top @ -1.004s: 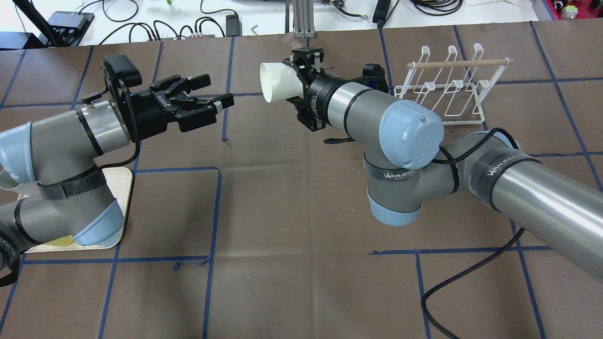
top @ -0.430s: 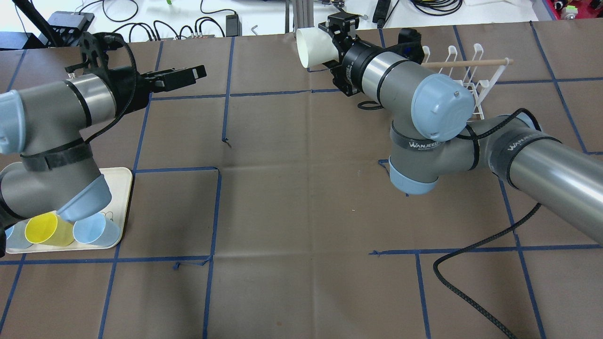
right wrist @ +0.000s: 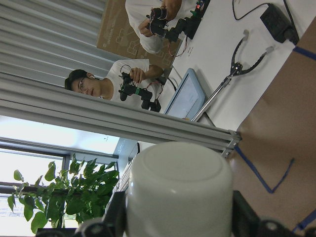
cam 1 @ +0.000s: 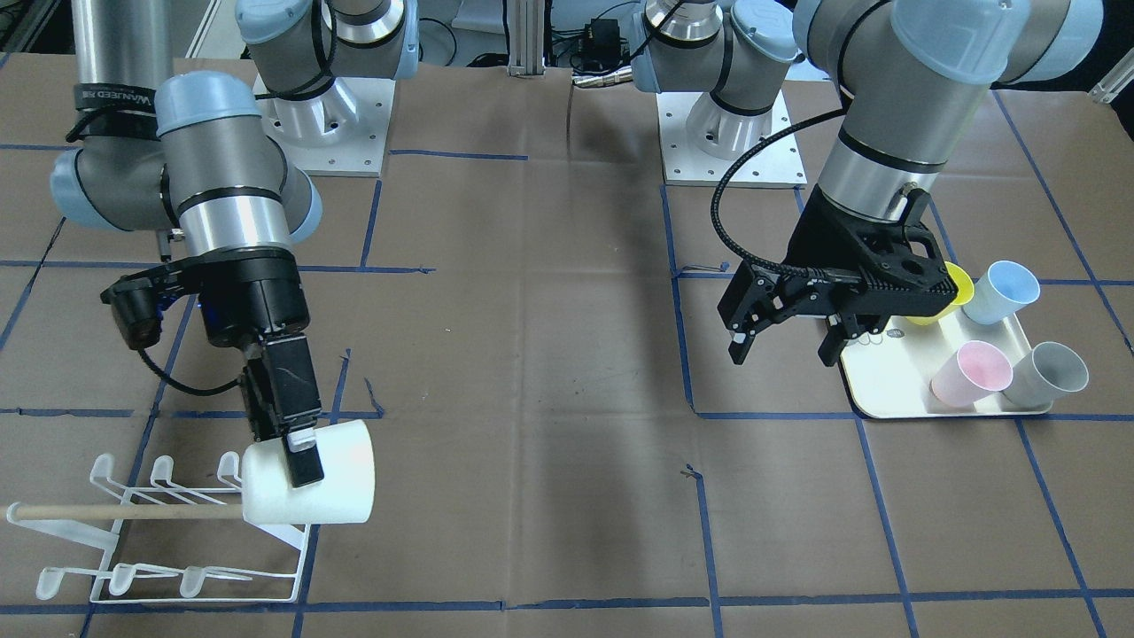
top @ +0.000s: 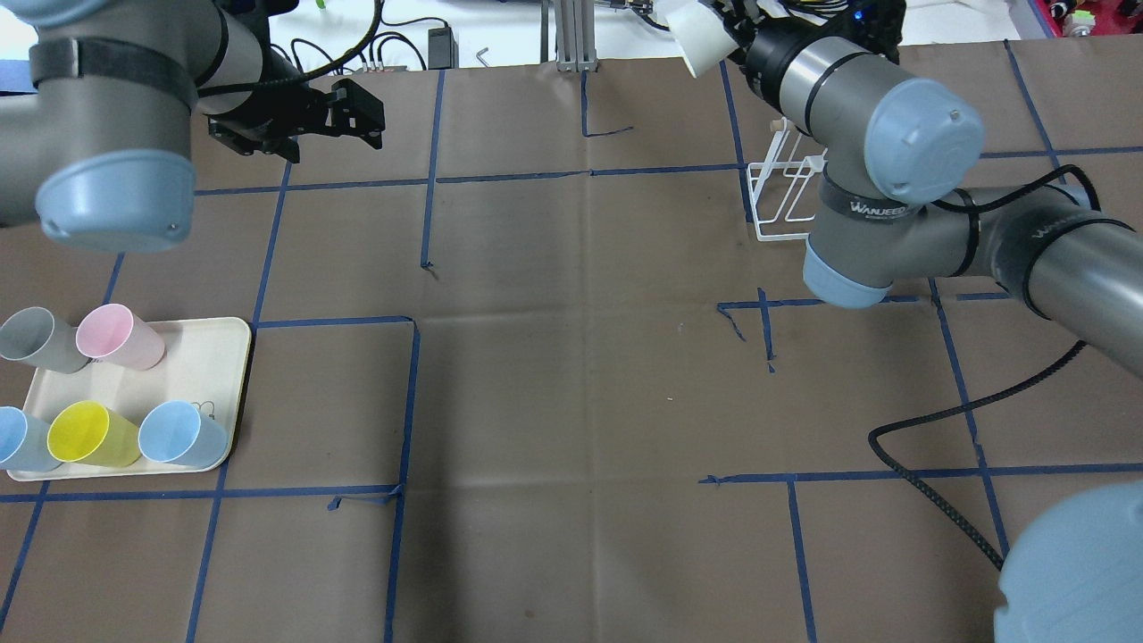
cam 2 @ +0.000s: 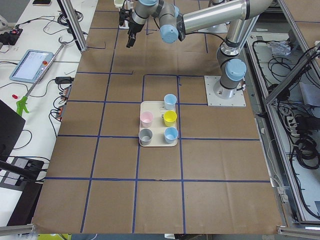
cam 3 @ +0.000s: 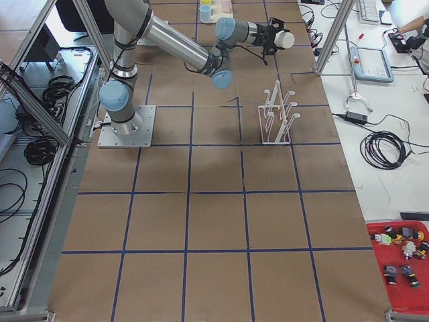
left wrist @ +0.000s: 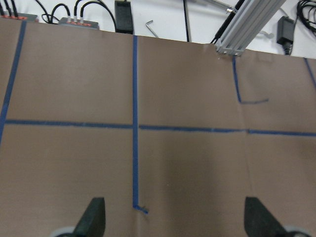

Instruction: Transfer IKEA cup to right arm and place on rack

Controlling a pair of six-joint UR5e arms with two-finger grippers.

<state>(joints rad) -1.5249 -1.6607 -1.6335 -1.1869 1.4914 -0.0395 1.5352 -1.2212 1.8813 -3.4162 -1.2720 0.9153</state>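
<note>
Right-arm fingers (cam 1: 304, 461) are clamped on a white IKEA cup (cam 1: 341, 487), holding it on its side in the air above the table (cam 1: 567, 354). The cup hangs near the white wire rack (cam 1: 177, 587) with its wooden dowel (cam 1: 124, 511), not on its prongs (cam 1: 104, 467). Left-arm fingers (cam 1: 737, 341) are spread wide and empty, by a cream tray (cam 1: 886, 390) carrying pink, grey, yellow and two blue cups (cam 1: 970, 372). The rack stands on the table at the robot's right, well apart from the tray.
</note>
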